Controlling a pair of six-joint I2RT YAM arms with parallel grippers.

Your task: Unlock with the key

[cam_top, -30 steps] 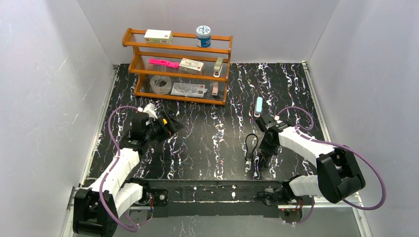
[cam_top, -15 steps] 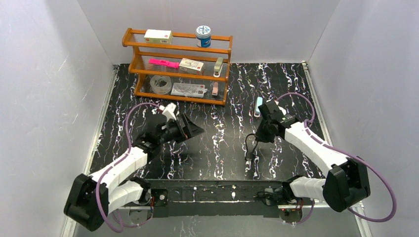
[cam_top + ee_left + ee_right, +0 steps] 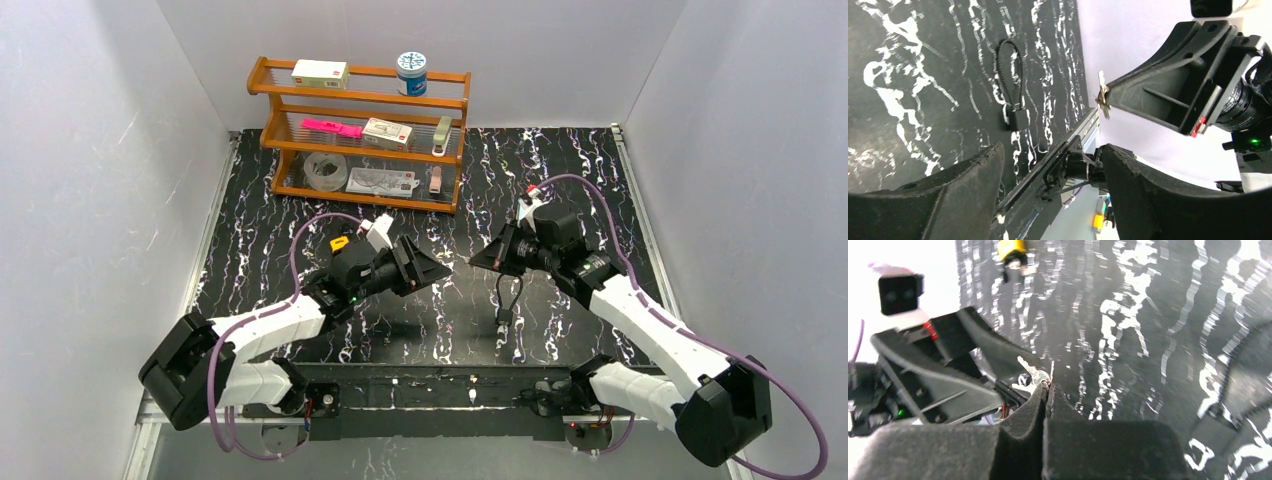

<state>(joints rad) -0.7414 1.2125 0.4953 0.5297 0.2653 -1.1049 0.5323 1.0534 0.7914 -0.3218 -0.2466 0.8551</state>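
Note:
A small black padlock (image 3: 502, 322) with a black cable loop (image 3: 508, 288) lies on the black marbled table, in front of the right gripper and nearer the front edge. In the left wrist view the padlock (image 3: 1015, 119) lies flat with its loop pointing away. My right gripper (image 3: 490, 258) is shut on a small silver key (image 3: 1035, 374); it hovers above and behind the loop. The key (image 3: 1103, 95) sticks out of its tips. My left gripper (image 3: 428, 270) is open and empty, raised off the table just left of the right gripper, facing it.
A wooden shelf (image 3: 360, 130) with small boxes, a tape roll and a jar stands at the back left. A small yellow object (image 3: 340, 243) lies behind the left arm and also shows in the right wrist view (image 3: 1013, 250). White walls enclose the table.
Both arms have swung toward the middle. The right gripper has risen off the table and turned left with the key. The left gripper has moved right and now faces it.

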